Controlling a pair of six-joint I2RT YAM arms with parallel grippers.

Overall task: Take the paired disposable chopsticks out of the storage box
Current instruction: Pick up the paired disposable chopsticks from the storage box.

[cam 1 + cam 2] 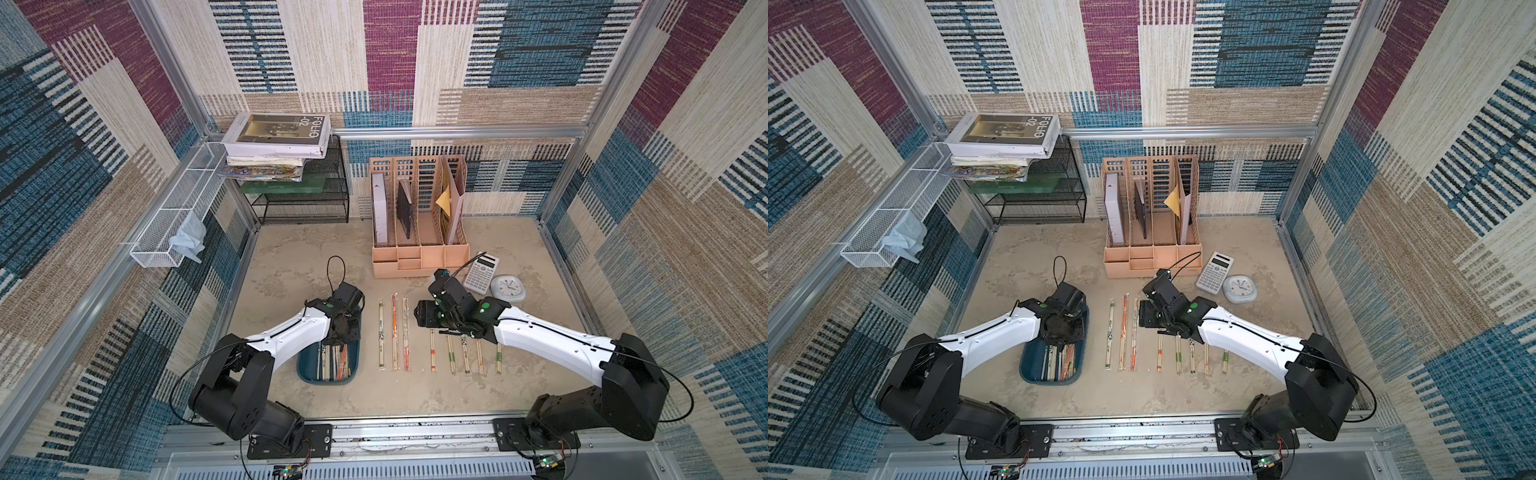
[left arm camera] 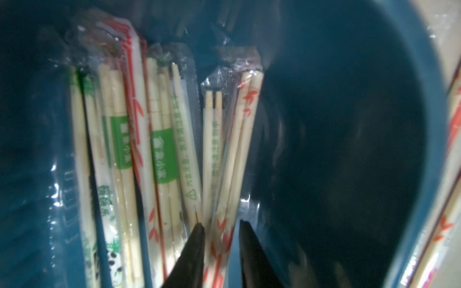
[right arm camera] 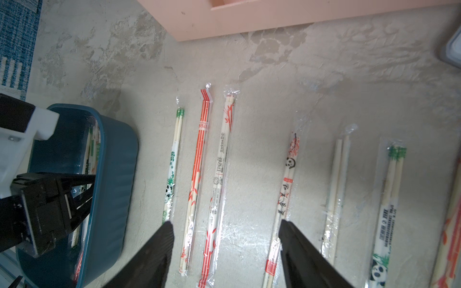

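Observation:
The storage box (image 1: 328, 380) is a dark teal tray at the front left of the table, with several paired disposable chopsticks (image 1: 332, 361) lying in it. My left gripper (image 2: 221, 223) reaches down into the box (image 2: 399, 99). Its jaws stand narrow on a red-printed pair (image 2: 239, 149) that leans across the others. In a top view the left gripper (image 1: 337, 337) hides the box's far half. My right gripper (image 3: 225, 222) hangs open above the table with nothing between its fingers. Three pairs (image 1: 394, 332) and several more (image 1: 465, 357) lie in a row to the right of the box.
A peach file organiser (image 1: 419, 216) stands at the back centre, with a calculator (image 1: 481, 272) and a round clock (image 1: 507, 287) to its right. A black mesh rack (image 1: 303, 195) carrying books (image 1: 276, 135) fills the back left. A white wire basket (image 1: 178, 216) hangs on the left wall.

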